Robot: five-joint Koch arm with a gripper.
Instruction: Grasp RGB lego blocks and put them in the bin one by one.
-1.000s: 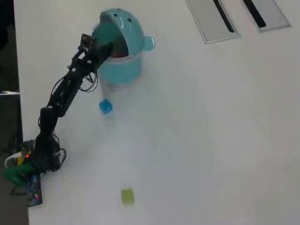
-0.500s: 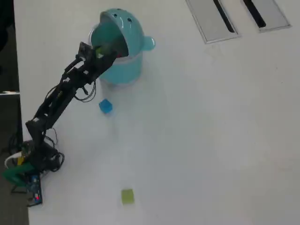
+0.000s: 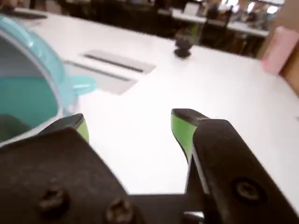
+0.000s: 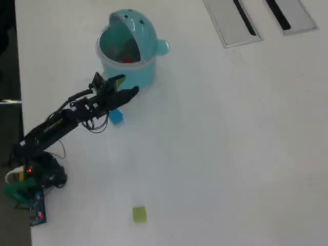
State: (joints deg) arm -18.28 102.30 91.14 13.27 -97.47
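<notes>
The teal bin [image 4: 146, 72] stands at the top left of the overhead view with its domed lid tipped back, and a bit of red [image 4: 126, 59] shows inside it. It also fills the left edge of the wrist view, bin [image 3: 32, 51]. My gripper [image 4: 128, 85] hangs just below the bin, open, with nothing between its green pads [image 3: 181, 131]. The blue block [image 4: 117, 119] lies on the table right beside my arm, partly covered by it. A yellow-green block [image 4: 139, 214] sits far off near the bottom edge. In the wrist view the gripper [image 3: 128, 122] faces bare white table.
Two grey slotted panels [image 4: 236, 20] are set into the table at the top right; both panels show beyond the bin in the wrist view. The arm's base [image 4: 31, 179] sits at the left table edge. Chairs and desks stand far behind.
The gripper has drawn back out of the bin's mouth and down the overhead view, and now hangs over the table beside the blue block. The blocks on the table have not moved.
</notes>
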